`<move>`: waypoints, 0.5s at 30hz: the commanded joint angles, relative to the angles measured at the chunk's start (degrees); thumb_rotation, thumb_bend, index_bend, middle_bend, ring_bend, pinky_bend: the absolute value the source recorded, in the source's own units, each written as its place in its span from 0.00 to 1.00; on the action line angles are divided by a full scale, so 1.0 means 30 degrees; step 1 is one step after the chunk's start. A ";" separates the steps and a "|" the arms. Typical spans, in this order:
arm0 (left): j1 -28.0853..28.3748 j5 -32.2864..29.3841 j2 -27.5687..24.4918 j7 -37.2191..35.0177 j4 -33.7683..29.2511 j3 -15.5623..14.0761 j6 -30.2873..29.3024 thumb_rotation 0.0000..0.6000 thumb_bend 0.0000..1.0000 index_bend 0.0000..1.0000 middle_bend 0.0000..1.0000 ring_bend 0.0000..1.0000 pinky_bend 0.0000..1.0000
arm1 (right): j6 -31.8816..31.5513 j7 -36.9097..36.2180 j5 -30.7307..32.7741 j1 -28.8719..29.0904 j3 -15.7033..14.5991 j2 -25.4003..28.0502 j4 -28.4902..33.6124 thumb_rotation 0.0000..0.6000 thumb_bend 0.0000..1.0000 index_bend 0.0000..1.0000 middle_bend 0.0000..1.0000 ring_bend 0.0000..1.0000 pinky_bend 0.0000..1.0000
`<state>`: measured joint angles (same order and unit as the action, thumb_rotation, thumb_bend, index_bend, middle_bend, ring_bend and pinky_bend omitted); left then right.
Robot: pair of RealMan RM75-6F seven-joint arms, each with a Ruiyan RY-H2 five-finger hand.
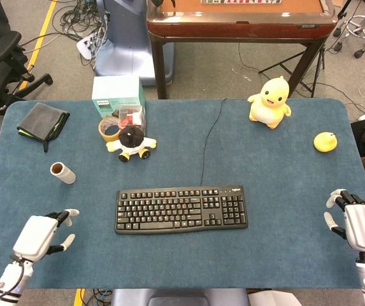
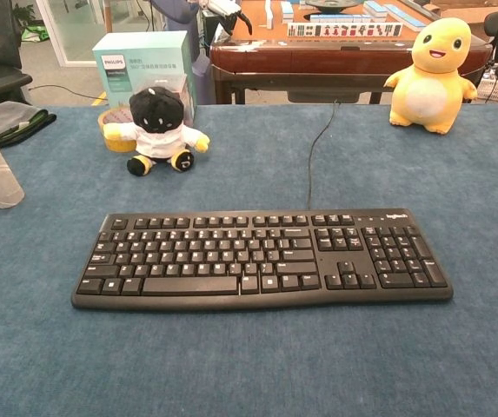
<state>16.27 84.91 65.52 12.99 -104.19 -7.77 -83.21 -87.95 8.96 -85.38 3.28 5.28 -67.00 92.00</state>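
Keyboard point(image 1: 181, 208): one, black, full-size, wired, flat at centre of blue table point(image 1: 278, 166), cable running to far edge. Left hand point(image 1: 37, 235): fingers spread, holding nothing, well left of keyboard. Right hand point(image 1: 360, 225): fingers apart, empty, near right edge. Plush toys: two. Paper tube point(image 1: 62, 172): one.

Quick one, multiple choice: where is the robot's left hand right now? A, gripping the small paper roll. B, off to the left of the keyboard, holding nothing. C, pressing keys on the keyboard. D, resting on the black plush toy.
B: in the head view the left hand lies near the table's front left corner, fingers apart and holding nothing, apart from the keyboard.
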 commanded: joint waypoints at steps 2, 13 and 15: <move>-0.1649 -0.0025 0.1127 0.2063 0.1353 0.0883 -0.2412 1.00 0.29 0.32 0.47 0.49 0.79 | 0.0010 0.0082 -0.0052 0.0013 -0.0038 -0.0033 0.0027 1.00 0.29 0.55 0.38 0.45 0.68; -0.3039 0.0526 0.1021 0.2329 0.1801 0.1229 -0.3636 1.00 0.29 0.33 0.47 0.48 0.78 | -0.0132 0.0111 -0.0302 -0.0036 -0.0150 0.0023 0.0113 1.00 0.29 0.55 0.38 0.45 0.68; -0.3087 0.0412 0.0958 0.2307 0.1820 0.1315 -0.3450 1.00 0.29 0.33 0.47 0.48 0.78 | -0.0233 0.0042 -0.0376 -0.0083 -0.0171 0.0058 0.0128 1.00 0.29 0.55 0.38 0.45 0.68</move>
<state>7.32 86.24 68.64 20.05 -98.73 -4.11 -94.10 -88.60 9.13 -86.45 3.07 4.80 -66.86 92.36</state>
